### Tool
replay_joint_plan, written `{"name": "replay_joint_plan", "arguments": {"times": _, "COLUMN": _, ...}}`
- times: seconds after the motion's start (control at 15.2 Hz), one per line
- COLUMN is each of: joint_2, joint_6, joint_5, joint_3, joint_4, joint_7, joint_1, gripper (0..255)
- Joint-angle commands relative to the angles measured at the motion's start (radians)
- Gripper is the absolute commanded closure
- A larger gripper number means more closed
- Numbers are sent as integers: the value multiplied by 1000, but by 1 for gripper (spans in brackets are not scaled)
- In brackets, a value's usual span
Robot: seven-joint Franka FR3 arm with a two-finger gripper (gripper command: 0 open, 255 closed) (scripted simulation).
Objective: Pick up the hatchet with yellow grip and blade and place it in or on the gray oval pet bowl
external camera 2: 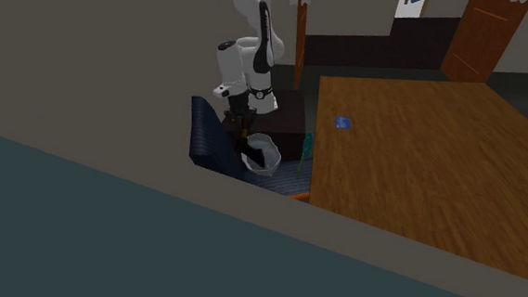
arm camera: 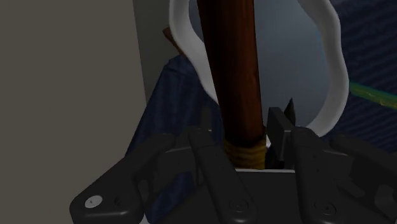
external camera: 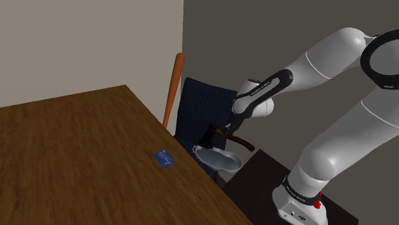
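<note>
My black gripper (external camera: 229, 126) hangs just above the pale oval bowl (external camera: 219, 160), which sits beside the table's edge. It is shut on the hatchet (external camera: 238, 139), a dark red-brown handle with a dark head (external camera: 211, 131) over the bowl. In the wrist view the fingers (arm camera: 280, 127) clasp the handle (arm camera: 232, 70) right at a yellow wrapped band (arm camera: 245, 151), and the shaft runs out across the bowl's white rim (arm camera: 333, 63). From the second exterior view, the gripper (external camera 2: 243, 127) stands over the bowl (external camera 2: 263, 153).
A dark blue seat (external camera: 201, 105) stands behind the bowl, with an orange bat (external camera: 173, 86) leaning at the wall corner. On the wooden table (external camera: 77, 153) lies a small blue card (external camera: 164, 157). The dark stand (external camera: 256, 182) is close beside the bowl. A green stick (external camera 2: 304, 152) lies by the table.
</note>
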Motion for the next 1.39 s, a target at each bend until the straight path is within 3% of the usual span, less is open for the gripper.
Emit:
{"name": "replay_joint_plan", "arguments": {"times": 0.0, "joint_2": 26, "joint_6": 33, "joint_5": 18, "joint_3": -7, "joint_4": -7, "joint_7": -18, "joint_1": 5, "gripper": 255}}
{"name": "replay_joint_plan", "arguments": {"times": 0.46, "joint_2": 156, "joint_6": 157, "joint_5": 125, "joint_3": -18, "joint_4": -4, "joint_7": -109, "joint_1": 43, "gripper": 255}}
{"name": "replay_joint_plan", "arguments": {"times": 0.86, "joint_2": 273, "joint_6": 246, "joint_5": 290, "joint_3": -16, "joint_4": 20, "joint_7": -244, "joint_1": 76, "gripper": 255}}
{"name": "replay_joint_plan", "arguments": {"times": 1.32, "joint_2": 273, "joint_6": 246, "joint_5": 289, "joint_3": -13, "joint_4": 20, "joint_7": -244, "joint_1": 74, "gripper": 255}}
